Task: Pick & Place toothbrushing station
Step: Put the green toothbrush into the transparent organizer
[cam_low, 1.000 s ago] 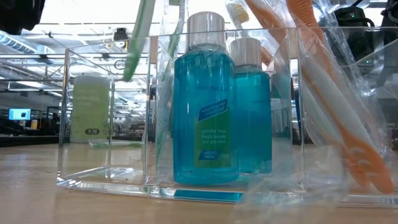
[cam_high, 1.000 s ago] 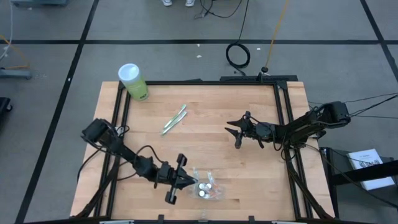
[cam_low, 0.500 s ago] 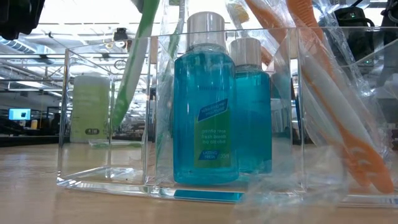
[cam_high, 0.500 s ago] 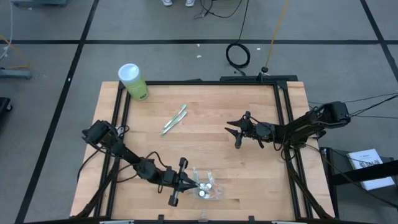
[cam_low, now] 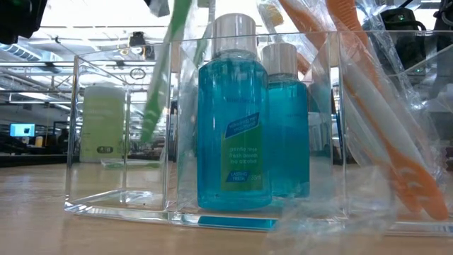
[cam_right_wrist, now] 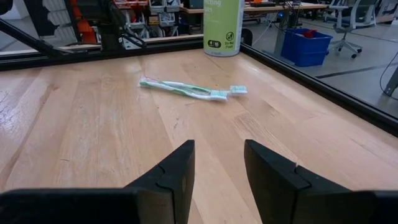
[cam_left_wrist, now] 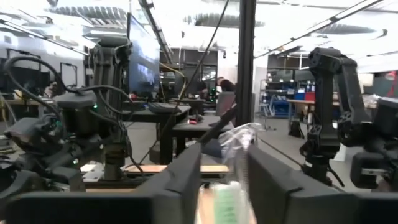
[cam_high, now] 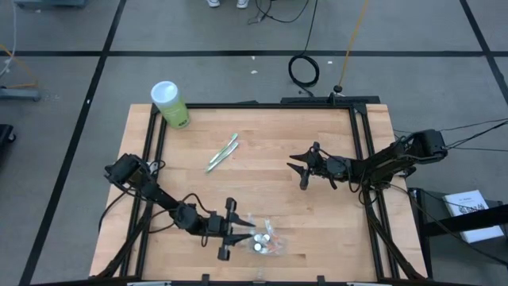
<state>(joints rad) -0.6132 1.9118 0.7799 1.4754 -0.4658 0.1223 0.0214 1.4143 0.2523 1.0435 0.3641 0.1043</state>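
High view: I had the left gripper [cam_high: 238, 237] over the clear organizer [cam_high: 263, 240], its fingers parted around a green toothbrush [cam_low: 161, 71]. Right gripper [cam_high: 300, 170] waited mid-table, spread, holding nothing.

Bright, even overhead light; ceiling glare and motion blur in the left wrist view.
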